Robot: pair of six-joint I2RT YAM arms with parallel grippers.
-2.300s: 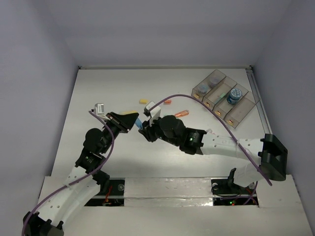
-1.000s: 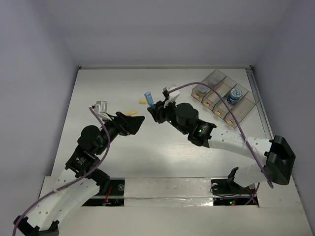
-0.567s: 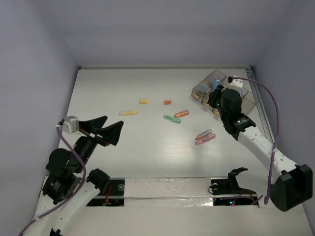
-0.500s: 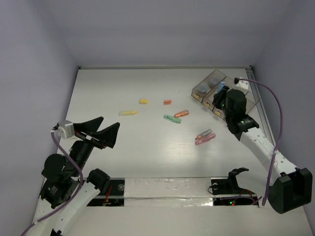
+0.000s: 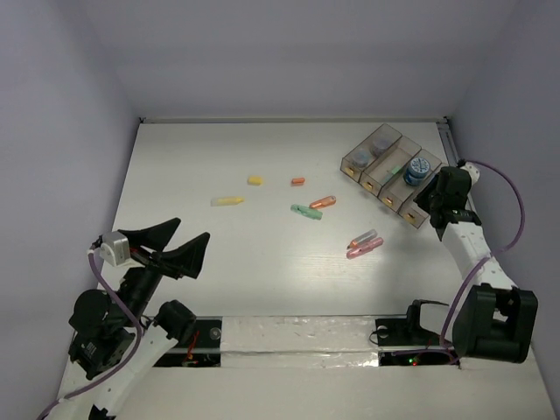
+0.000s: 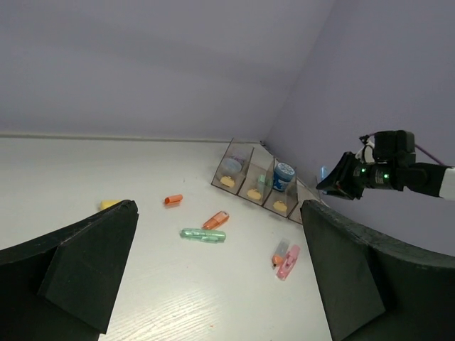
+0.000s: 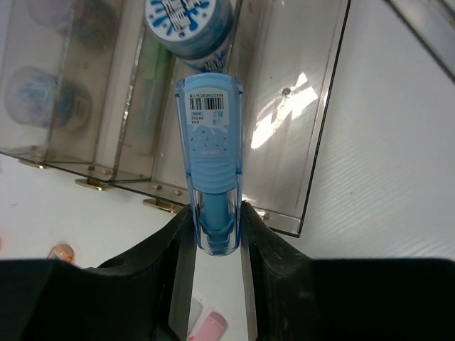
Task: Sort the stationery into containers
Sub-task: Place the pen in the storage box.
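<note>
My right gripper [image 7: 213, 229] is shut on a light-blue stick [image 7: 210, 142] that points over the containers [image 7: 284, 142], near the rightmost bin. From above, the right gripper [image 5: 442, 197] sits at the right end of the containers [image 5: 420, 208]. A blue roll [image 5: 415, 171] lies in the third bin. High at the near left, my left gripper [image 5: 192, 229] is open and holds nothing. Loose stationery lies mid-table: a yellow stick [image 5: 227, 200], a yellow stub [image 5: 255, 180], an orange stub [image 5: 297, 182], an orange stick [image 5: 323, 202], a green stick [image 5: 306, 212] and a pink stick [image 5: 365, 250].
The bins stand slanted at the table's far right, close to the table's right edge [image 5: 465, 188]. Grey-purple rolls [image 5: 381, 140] fill the leftmost bin. The right arm's purple cable [image 5: 516, 206] loops beyond that edge. Walls close the table on three sides.
The right arm has carried the light-blue stick from the table's middle across to the bins. The left arm has drawn back to the near left, now open.
</note>
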